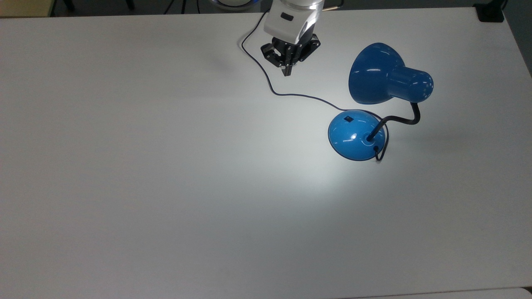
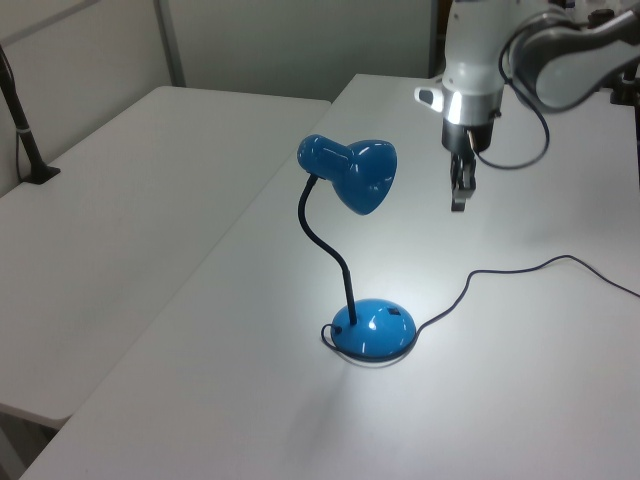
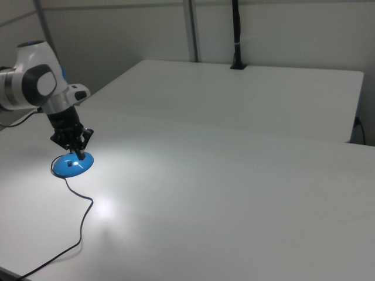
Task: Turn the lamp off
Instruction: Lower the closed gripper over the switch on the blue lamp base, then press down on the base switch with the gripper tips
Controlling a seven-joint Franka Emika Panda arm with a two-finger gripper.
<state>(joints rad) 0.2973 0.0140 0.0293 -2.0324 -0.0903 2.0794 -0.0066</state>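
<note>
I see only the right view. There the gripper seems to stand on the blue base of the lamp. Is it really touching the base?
Observer: No. In the top view the gripper is clearly apart from the base, up and to the top view's left of it, beside the cord.
Operator: Good. And where is the shade?
Observer: In the top view the shade hangs to the upper right of the base, to the top view's right of the gripper.

Lit glossy blue desk lamp (image 1: 365, 135) on a white table (image 1: 124, 187)

The black two-finger gripper (image 1: 286, 71), fingers pressed together, hangs over the thin black cord (image 1: 266, 74), apart from the domed base's small black switch (image 1: 348, 119), toward the top view's upper left.
</note>
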